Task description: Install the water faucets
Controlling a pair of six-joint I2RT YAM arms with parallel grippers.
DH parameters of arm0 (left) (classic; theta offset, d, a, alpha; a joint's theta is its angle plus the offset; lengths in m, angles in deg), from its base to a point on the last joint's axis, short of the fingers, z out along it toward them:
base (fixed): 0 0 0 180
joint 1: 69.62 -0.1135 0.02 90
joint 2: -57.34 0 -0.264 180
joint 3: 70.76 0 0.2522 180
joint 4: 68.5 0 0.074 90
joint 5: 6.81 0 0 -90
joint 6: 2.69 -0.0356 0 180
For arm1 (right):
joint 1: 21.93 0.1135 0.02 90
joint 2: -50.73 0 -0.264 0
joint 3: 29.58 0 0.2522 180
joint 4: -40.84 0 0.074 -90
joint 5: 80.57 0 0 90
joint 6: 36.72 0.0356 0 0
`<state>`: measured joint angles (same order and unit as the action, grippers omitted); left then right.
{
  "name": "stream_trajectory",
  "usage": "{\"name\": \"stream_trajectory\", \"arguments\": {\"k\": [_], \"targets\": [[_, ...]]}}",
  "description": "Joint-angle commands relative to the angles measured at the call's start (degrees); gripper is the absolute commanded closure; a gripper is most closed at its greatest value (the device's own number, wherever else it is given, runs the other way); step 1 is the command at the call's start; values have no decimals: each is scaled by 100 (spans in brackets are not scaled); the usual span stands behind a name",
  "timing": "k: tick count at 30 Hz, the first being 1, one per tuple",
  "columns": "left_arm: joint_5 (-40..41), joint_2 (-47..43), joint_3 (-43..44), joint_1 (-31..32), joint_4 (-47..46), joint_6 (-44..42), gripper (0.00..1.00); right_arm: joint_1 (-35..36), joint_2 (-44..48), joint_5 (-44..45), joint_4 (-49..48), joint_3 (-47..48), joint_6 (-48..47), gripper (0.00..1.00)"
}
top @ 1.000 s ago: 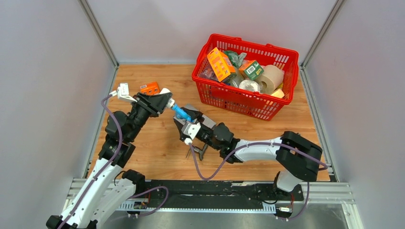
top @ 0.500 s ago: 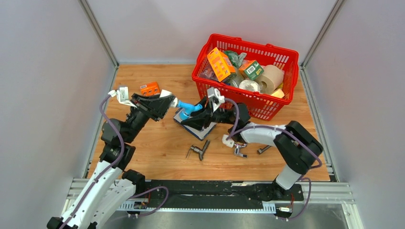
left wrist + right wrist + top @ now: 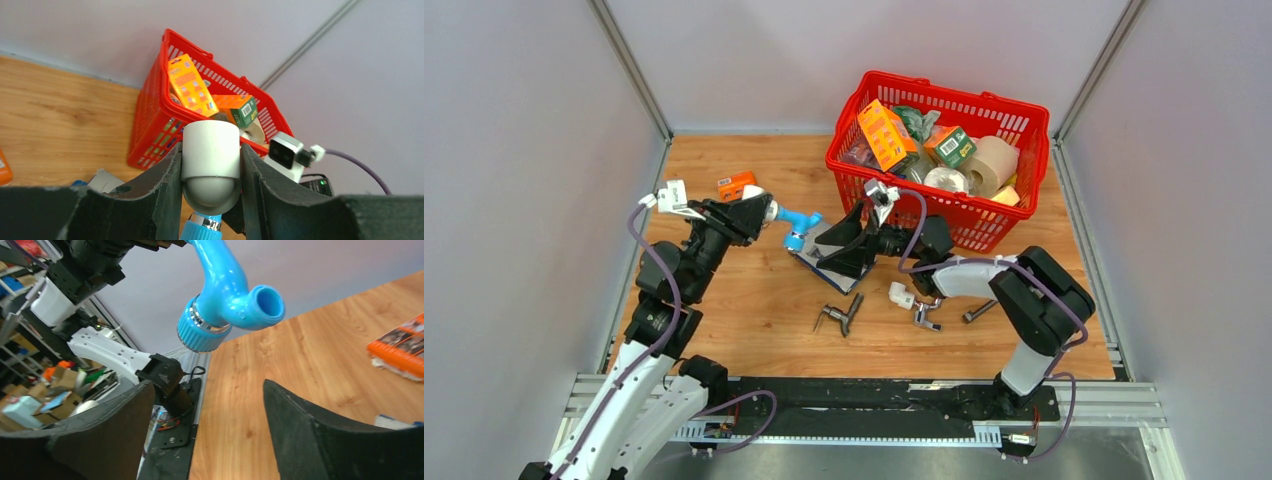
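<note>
Faucet [image 3: 225, 290], light blue plastic, held off the table between my two grippers, near the red basket [image 3: 150, 130]. My left gripper [image 3: 210, 172] is closed partway on the white end fitting [image 3: 210, 150], with a finger pressed against each side of the cap. The blue body juts past the fingertips toward my right gripper [image 3: 206, 390], whose jaws stand wide apart with the spout [image 3: 265, 302] in front of the gap, gripping nothing. I judge the piece light and stiff, with a smooth rounded skin that would likely slip or twist under a loose pinch. The ribbed collar [image 3: 202, 332] looks the surest place for a second grip, since its ridges give purchase for turning. The curved spout seems a poorer hold. Being plastic, it calls for a moderate squeeze.
</note>
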<state>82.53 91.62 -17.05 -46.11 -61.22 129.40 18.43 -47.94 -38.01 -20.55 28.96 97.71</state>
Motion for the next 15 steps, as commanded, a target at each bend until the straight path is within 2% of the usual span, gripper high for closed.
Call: {"name": "stream_trajectory", "arguments": {"k": [1,6,10,15], "targets": [[777,25,645,-13,619,168,100,-28,471,139,-203,-127,-1398,15],[1042,359,1199,-13,1508,537,100,33,919,445,956,-241,-2944,7],[1183,623,1499,-13,2150,704,100,375,1516,1358,2318,-171,-4667,3],[1069,764,1560,-13,2186,933,100,1034,1921,2693,2743,-214,-6311,1]]}}
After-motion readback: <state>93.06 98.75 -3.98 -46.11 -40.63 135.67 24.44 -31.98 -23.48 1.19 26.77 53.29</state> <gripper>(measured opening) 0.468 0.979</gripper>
